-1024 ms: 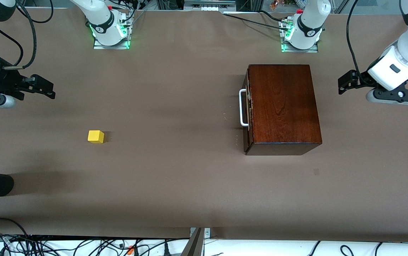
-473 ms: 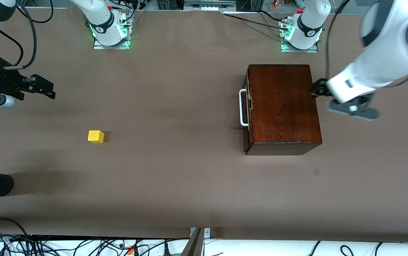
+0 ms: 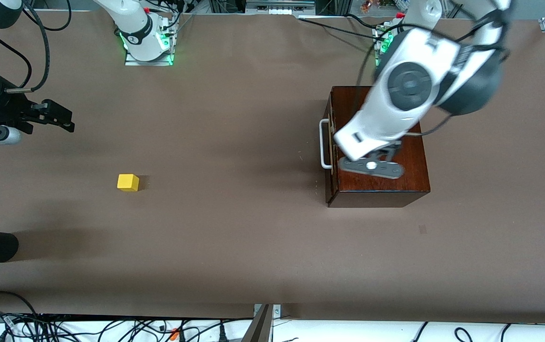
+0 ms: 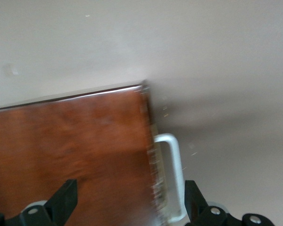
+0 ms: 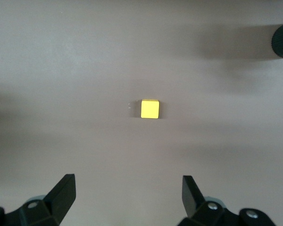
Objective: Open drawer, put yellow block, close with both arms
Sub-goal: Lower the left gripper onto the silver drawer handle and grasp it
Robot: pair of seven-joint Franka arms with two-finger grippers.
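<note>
Dark-brown wood is seen under the left gripper (image 4: 127, 205), which is held over the wooden box (image 3: 377, 142) above its handle edge, fingers (image 4: 66, 197) spread wide. The drawer (image 3: 331, 147) is shut flush in the box, its white handle (image 3: 323, 144) turned toward the right arm's end of the table (image 3: 234, 237). The yellow block (image 3: 128, 182) is set on the table, well apart from the box, at the right arm's end. The right gripper (image 5: 127, 197) is held spread above the table, with the yellow block (image 5: 150, 109) in its wrist view, untouched.
</note>
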